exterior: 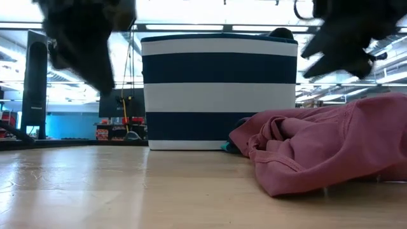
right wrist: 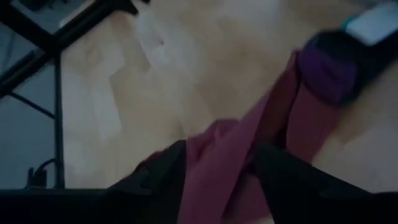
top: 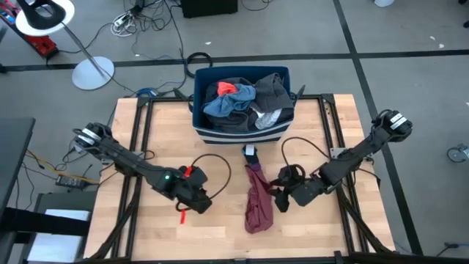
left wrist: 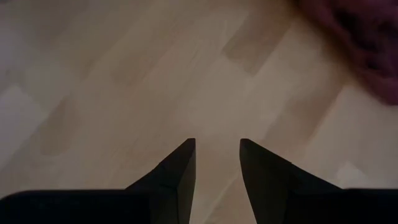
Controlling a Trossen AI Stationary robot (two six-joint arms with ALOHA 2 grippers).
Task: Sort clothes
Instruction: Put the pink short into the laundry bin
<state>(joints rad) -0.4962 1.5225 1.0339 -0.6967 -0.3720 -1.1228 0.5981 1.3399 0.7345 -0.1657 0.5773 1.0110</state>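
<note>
right tool [right wrist: 214, 165] part open, empty, above maroon garment [top: 258, 199]; left tool [left wrist: 216, 163] open, empty

Left arm reaches low over table; left gripper [left wrist: 216, 163] fingers parted, nothing between them. Right arm angled inward; right gripper [right wrist: 214, 163] fingers spread, above maroon garment [right wrist: 236, 155].
</note>
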